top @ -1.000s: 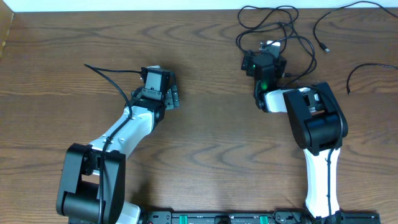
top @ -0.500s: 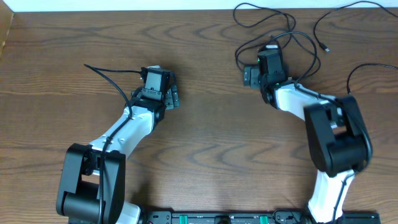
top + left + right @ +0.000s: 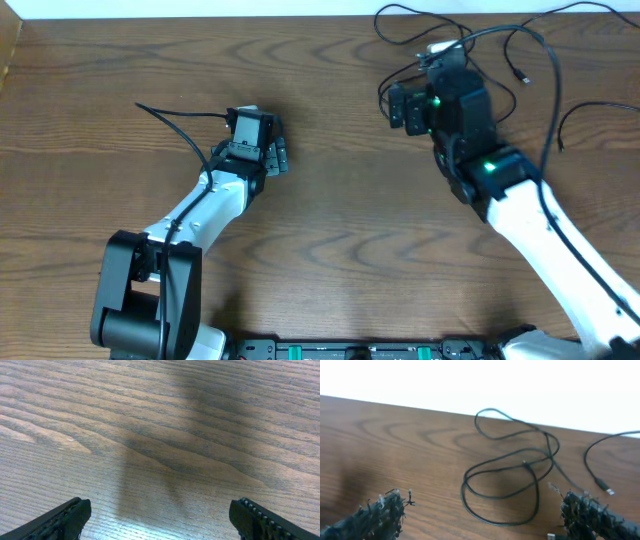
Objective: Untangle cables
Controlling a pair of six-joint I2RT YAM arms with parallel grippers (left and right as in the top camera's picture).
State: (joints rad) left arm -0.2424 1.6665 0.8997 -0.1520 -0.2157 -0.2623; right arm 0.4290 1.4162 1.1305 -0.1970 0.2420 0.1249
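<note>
A: Under the left claw (image 3: pixel 160 519)?
B: Brown wood-grain table (image 3: pixel 75 420), darkened by a soft shadow (image 3: pixel 150 465) just ahead.
A: Beyond the right claw (image 3: pixel 485 517)?
B: Table edge, then plain bright white backdrop (image 3: pixel 445 380).

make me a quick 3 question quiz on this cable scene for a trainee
1. True or false: the left gripper is closed on a cable.
2. Where do the looped black cables lie?
A) in front of the right gripper, towards the far edge of the table
B) under the left arm
C) on the floor
3. Fill in: the right gripper's jaws stand ____.
Key: 1 false; 2 A; 3 open
</note>
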